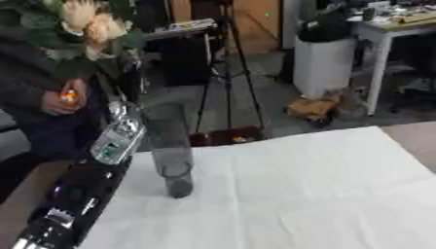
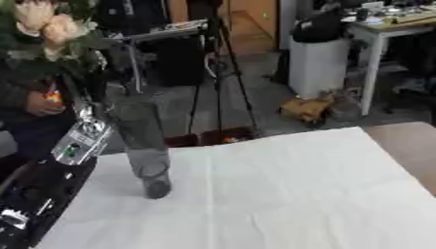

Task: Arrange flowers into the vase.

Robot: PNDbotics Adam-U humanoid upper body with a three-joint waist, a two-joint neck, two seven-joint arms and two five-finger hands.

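Observation:
A bunch of peach flowers (image 1: 89, 22) with dark green leaves (image 1: 51, 46) hangs in the air at the top left. My left arm (image 1: 118, 138) rises from the lower left corner to it. My left hand (image 1: 129, 68) shows dark among the leaves, closed round the stems. A tall dark glass vase (image 1: 170, 146) stands upright on the white cloth (image 1: 289, 194), just right of the arm and below the flowers. The flowers are above and left of the vase's mouth, outside it. My right hand is out of sight.
The white cloth covers the table from the vase to the right; bare wood (image 1: 417, 141) shows at the right edge. Beyond the far edge stand a black tripod (image 1: 226, 73), a white bin (image 1: 322, 63) and a white desk (image 1: 391, 34).

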